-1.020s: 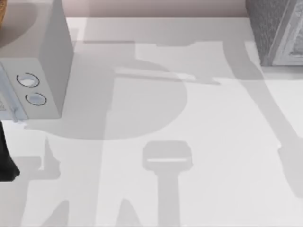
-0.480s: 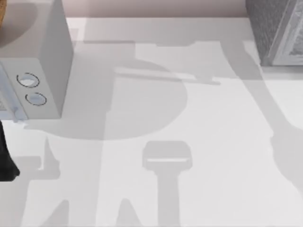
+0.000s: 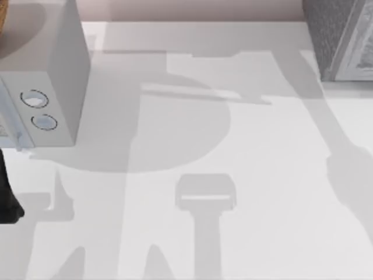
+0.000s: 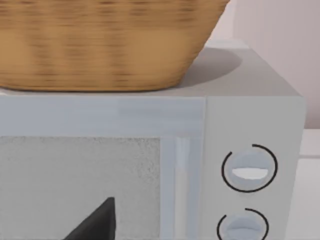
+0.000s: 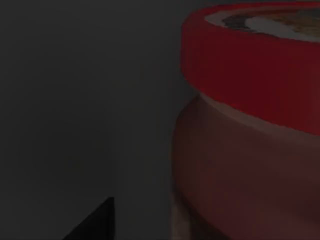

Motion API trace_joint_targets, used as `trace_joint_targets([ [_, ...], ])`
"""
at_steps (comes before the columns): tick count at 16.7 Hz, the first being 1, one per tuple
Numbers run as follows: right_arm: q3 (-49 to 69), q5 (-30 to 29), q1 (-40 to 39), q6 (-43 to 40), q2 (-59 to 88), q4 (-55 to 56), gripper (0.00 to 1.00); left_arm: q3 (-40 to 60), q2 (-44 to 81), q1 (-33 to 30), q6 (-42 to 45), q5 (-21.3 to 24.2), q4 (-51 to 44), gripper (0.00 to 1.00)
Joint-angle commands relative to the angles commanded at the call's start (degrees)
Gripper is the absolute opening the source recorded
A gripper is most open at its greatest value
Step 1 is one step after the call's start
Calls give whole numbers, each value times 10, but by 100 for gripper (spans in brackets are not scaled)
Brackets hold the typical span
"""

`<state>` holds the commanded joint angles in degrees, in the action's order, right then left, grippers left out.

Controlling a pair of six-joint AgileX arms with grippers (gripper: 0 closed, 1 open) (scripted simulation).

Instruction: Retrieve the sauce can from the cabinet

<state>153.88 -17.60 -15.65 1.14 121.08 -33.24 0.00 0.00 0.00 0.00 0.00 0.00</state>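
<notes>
**Right up against the can (image 5: 250,150), grip unreadable**

Seen from the right wrist: sits very close before the right gripper (image 5: 95,222), standing upright. Wears a red rim on top, around an emblem with pale lettering, and a brownish-red side below. Stands among dim, dark walls (image 5: 75,100).

Of the gripper itself, catches no more than a dark wedge beside the can, with a gap between the two. Cannot tell whether open or closed. Cannot tell either whether it touches or holds the can.

Seen from above: places a grey cabinet (image 3: 338,35) at the far right corner of the white table (image 3: 262,175). Places a microwave (image 3: 52,70) at the far left, with two round knobs (image 3: 35,99) on its front. Picks out a black piece of the left arm (image 3: 7,192) at the left edge, just in front of the microwave.

Seen from the left wrist: looks straight at the microwave's front, the knobs one above the other beside the door. Finds a wicker basket (image 4: 100,40) standing on the microwave's top. Shows the left gripper (image 4: 95,222) as a dark wedge against the door window. Cannot tell its state either, apart or together.
</notes>
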Motion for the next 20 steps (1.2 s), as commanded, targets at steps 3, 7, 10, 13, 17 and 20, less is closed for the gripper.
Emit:
trace_joint_targets([
  [3, 0, 0, 0, 0, 0, 0, 100, 0, 0, 0, 0, 0, 0, 100],
  [7, 0, 0, 0, 0, 0, 0, 70, 0, 0, 0, 0, 0, 0, 100],
  [10, 0, 0, 0, 0, 0, 0, 47, 0, 0, 0, 0, 0, 0, 100],
  [13, 0, 0, 0, 0, 0, 0, 25, 0, 0, 0, 0, 0, 0, 100],
  [17, 0, 0, 0, 0, 0, 0, 0, 0, 0, 0, 0, 0, 0, 100],
  [20, 0, 0, 0, 0, 0, 0, 0, 0, 0, 0, 0, 0, 0, 100],
])
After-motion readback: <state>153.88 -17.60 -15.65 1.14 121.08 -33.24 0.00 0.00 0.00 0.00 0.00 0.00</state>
